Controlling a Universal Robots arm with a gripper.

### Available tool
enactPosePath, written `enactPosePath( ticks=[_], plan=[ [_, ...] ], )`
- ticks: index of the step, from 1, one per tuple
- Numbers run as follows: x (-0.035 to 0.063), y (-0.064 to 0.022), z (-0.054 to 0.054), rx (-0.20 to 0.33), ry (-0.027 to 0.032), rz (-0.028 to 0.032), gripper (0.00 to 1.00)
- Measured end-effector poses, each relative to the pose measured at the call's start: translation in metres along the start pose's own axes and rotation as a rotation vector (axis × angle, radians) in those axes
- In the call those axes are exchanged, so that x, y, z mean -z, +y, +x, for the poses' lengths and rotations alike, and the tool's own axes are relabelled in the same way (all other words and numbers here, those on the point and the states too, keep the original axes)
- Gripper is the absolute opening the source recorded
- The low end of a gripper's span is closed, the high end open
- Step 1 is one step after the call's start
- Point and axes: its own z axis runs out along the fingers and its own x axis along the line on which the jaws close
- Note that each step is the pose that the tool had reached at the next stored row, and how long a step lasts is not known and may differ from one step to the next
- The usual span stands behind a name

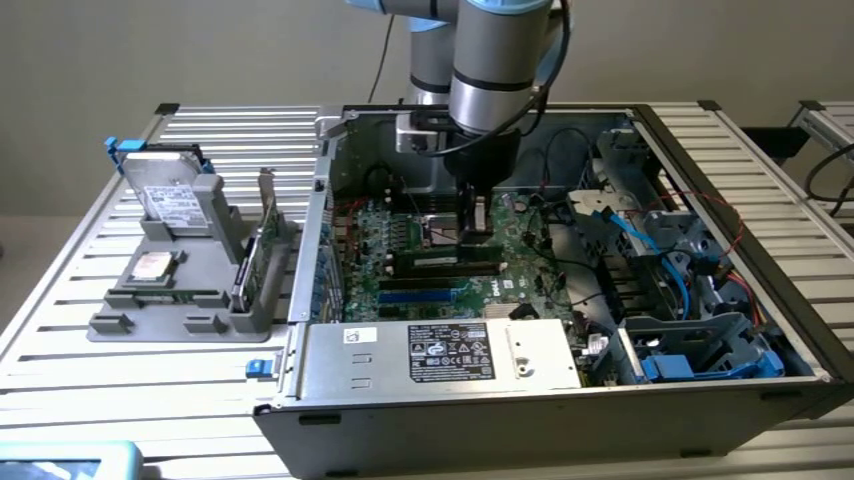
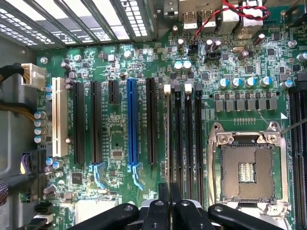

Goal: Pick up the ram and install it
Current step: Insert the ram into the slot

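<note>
Green motherboard [image 1: 414, 250] lies at the bottom of an open computer case [image 1: 747, 330], which rests on a slatted metal bench [image 1: 80, 380]. We find the arm [image 1: 497, 70] reaching down into the case from above, with the end effector [image 1: 473, 205] low over the middle of the board.

In the wrist view the end effector [image 2: 169, 203] has its black fingers [image 2: 158, 213] pressed together on a thin dark strip seen edge-on, which we record as the ram [image 2: 169, 189]. The ram sits over one end of the row of black memory slots [image 2: 184, 134] and runs in line with them. These slots lie between a long blue slot [image 2: 131, 124] and the metal-framed processor socket [image 2: 247, 167]. We cannot tell whether the ram touches a slot.

At the case's near end we note a silver power supply [image 1: 441, 350] with a white label. Outside the case, toward the exterior view's left, a grey holder [image 1: 160, 320] stands on the bench. It carries a silver hard drive [image 1: 171, 195], propped at a tilt, and an upright expansion card [image 1: 267, 240] just beside the case wall.
</note>
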Motion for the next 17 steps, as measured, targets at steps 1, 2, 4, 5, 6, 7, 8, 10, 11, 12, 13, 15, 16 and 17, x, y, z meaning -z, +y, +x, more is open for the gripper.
enactPosePath(
  ticks=[1,2,4,5,6,7,8,10,11,12,13,15,16,17],
  plan=[
    [0.0014,-0.0001,0.0,0.0,0.0001,-0.0001,0.12],
    [0.0027,-0.0002,0.0,0.0,-0.0001,-0.0006,0.12],
    [0.006,-0.0002,0.001,0.0,-0.0003,-0.0066,0.12],
    [0.008,-0.0003,0.002,0.0,-0.0008,-0.0098,0.12],
    [0.0097,-0.0004,0.002,0.001,-0.0011,-0.0152,0.12],
    [0.0109,-0.0005,0.002,0.002,-0.0014,-0.0221,0.12],
    [0.0111,-0.0006,0.003,0.003,-0.002,-0.0335,0.12],
    [0.0112,-0.0011,0.003,0.007,-0.0027,-0.0685,0.12],
    [0.0112,-0.002,0.003,0.008,-0.0029,-0.0813,0.12],
    [0.0113,-0.0022,0.003,0.008,-0.0031,-0.0821,0.12],
    [0.0113,-0.0022,0.003,0.008,-0.0031,-0.0821,0.12],
    [0.0114,-0.0054,0.003,0.009,-0.0045,-0.0822,0.12],
    [0.0115,-0.0068,0.003,0.014,-0.0106,-0.0821,0.12],
    [0.0115,-0.0084,0.003,0.019,-0.0172,-0.0821,0.12]
  ],
)
